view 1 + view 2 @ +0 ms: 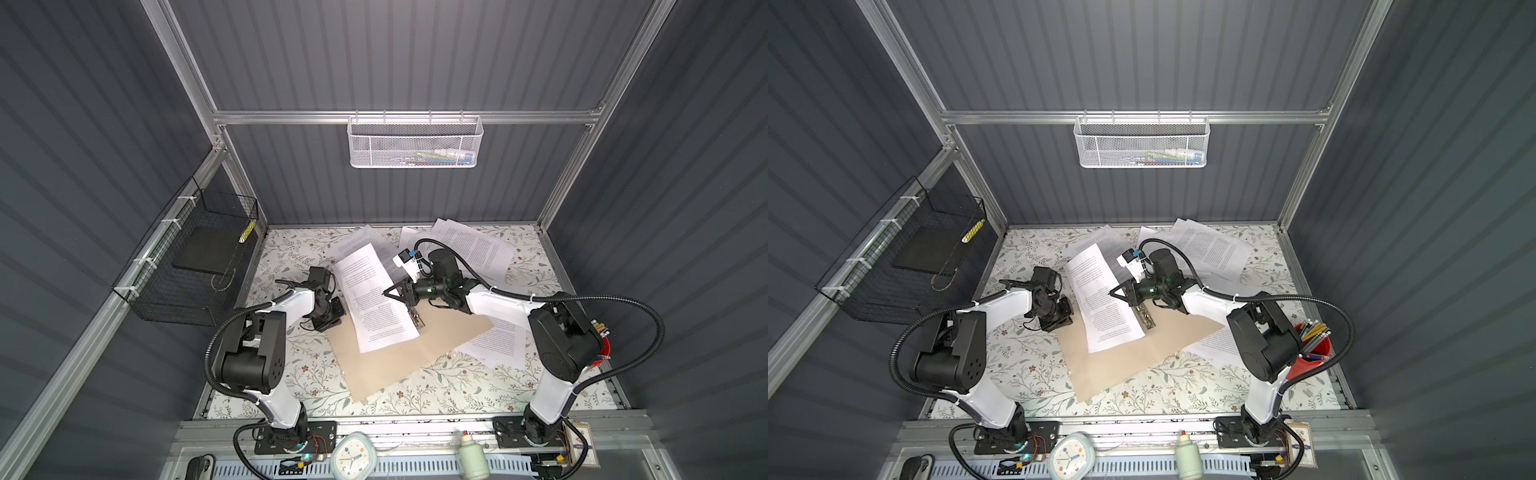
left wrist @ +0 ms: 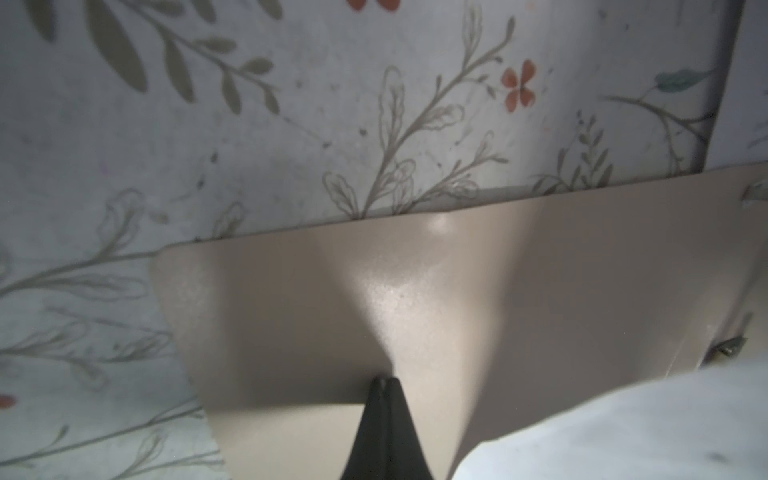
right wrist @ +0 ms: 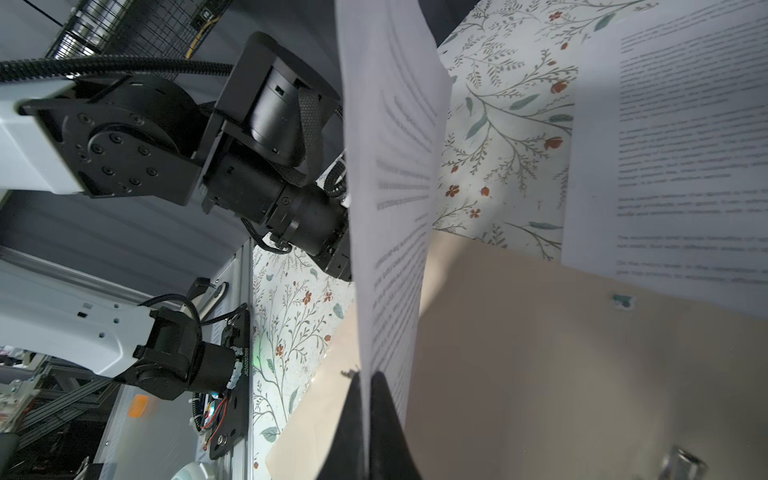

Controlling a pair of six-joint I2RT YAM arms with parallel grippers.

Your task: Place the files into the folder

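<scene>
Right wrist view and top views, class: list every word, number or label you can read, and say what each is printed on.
Nothing can be quoted with confidence.
Held sheet in the right gripper: black print, too blurred to read.
Loose sheets on the table: print blurred, unreadable.
Label on the left arm's base: a code, too small to read.
Clock: no numbers readable.

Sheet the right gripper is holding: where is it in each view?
Top view: held sheet at centre, over the folder.
Top view: same, centre.
Left wrist: probably the blurred white corner.
Right wrist: edge-on, centre.
Shared landmark: the folder, in all four.
</scene>
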